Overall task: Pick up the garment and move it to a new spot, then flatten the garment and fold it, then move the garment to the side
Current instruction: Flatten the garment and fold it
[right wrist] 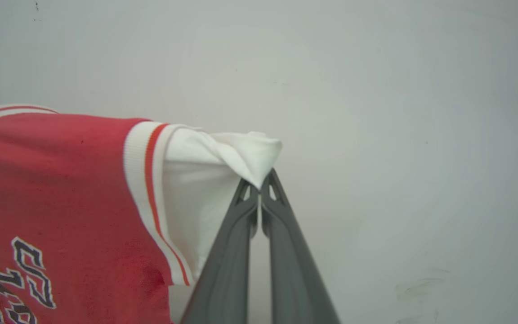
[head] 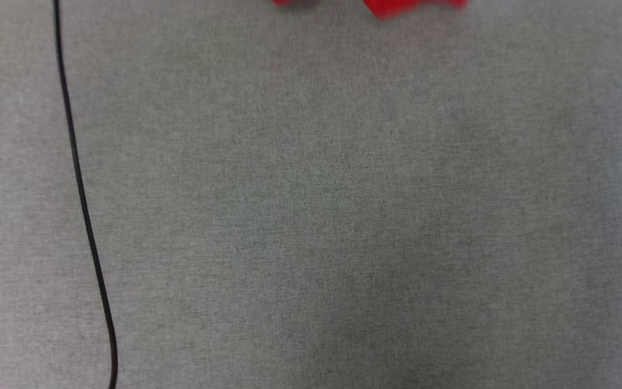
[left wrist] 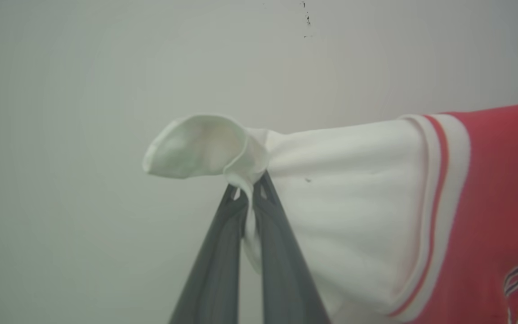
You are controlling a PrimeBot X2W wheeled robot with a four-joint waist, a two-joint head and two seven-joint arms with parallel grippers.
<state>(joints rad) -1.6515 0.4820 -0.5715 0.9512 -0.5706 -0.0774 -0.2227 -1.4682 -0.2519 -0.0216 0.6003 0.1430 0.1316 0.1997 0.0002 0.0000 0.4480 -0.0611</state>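
Observation:
The garment is a red jersey with white sleeves, striped trim and block letters. In the left wrist view my left gripper [left wrist: 250, 191] is shut on the end of one white sleeve [left wrist: 353, 189], and the red body [left wrist: 502, 189] hangs to the right. In the right wrist view my right gripper [right wrist: 259, 191] is shut on the other white sleeve [right wrist: 205, 180], with the lettered red chest [right wrist: 52, 189] to the left. The garment hangs stretched between the two grippers. In the head view a strip of red garment [head: 392, 6] shows at the top edge.
A grey cloth-covered table [head: 316, 216] spreads below in the head view. A thin black cable [head: 81, 194] runs down its left side. A plain pale wall [right wrist: 398, 112] stands behind the garment in both wrist views.

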